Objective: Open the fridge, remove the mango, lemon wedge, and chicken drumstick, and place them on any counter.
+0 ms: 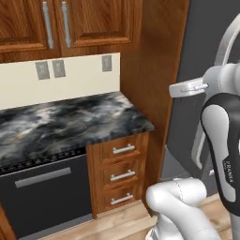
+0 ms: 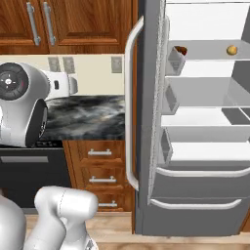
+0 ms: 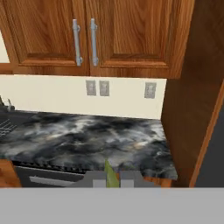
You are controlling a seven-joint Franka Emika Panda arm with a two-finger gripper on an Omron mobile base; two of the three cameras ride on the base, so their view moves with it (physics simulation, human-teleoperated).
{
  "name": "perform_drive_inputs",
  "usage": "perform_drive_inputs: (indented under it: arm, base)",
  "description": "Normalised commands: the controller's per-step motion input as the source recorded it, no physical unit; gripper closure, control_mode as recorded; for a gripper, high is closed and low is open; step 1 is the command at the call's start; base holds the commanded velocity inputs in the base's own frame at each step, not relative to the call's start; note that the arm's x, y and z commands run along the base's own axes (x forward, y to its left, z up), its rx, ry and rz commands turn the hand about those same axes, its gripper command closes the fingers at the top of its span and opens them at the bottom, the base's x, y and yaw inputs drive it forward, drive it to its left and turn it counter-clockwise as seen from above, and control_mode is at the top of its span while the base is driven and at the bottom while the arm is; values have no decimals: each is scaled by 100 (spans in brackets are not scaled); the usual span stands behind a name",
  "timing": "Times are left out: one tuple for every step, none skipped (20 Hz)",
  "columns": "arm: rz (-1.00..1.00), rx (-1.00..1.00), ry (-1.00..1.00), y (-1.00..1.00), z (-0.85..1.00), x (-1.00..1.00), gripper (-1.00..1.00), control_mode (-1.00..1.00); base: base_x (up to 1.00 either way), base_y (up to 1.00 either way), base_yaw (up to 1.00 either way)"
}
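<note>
Fingers (image 3: 113,178) clamped on lemon wedge (image 3: 110,174) in front of counter (image 3: 87,140), open fridge (image 2: 195,146) shelf holding mango (image 2: 232,50), chicken drumstick (image 2: 181,50)

A single piece of lettering can be read: the word "FRANKA", printed in small light capitals running lengthwise down the black part of the robot arm's link (image 1: 228,171), at the right edge of the left base view. The letters are tiny and slightly blurred. Nothing else in any view carries legible text, labels, numbers or signs.
</note>
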Motion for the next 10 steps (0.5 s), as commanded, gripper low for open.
perform_drive_inputs:
  arm:
    - [0, 0, 0, 0, 0, 0, 100, 100]
    - [0, 0, 0, 0, 0, 0, 100, 100]
    - [0, 0, 0, 0, 0, 0, 100, 100]
    - [0, 0, 0, 0, 0, 0, 100, 100]
    - [0, 0, 0, 0, 0, 0, 100, 100]
    - [0, 0, 0, 0, 0, 0, 100, 100]
    - [0, 0, 0, 0, 0, 0, 100, 100]
    - [0, 0, 0, 0, 0, 0, 100, 100]
    - [0, 0, 0, 0, 0, 0, 100, 100]
    - [0, 0, 0, 0, 0, 0, 100, 100]
  base:
    - [9, 86, -9]
    - [14, 84, -7]
    - [14, 82, -5]
    - [25, 76, -3]
    - [27, 74, -1]
    - [38, 62, 0]
    - [44, 68, 0]
    - [51, 60, 0]
    - [54, 60, 0]
    - [56, 58, 0]
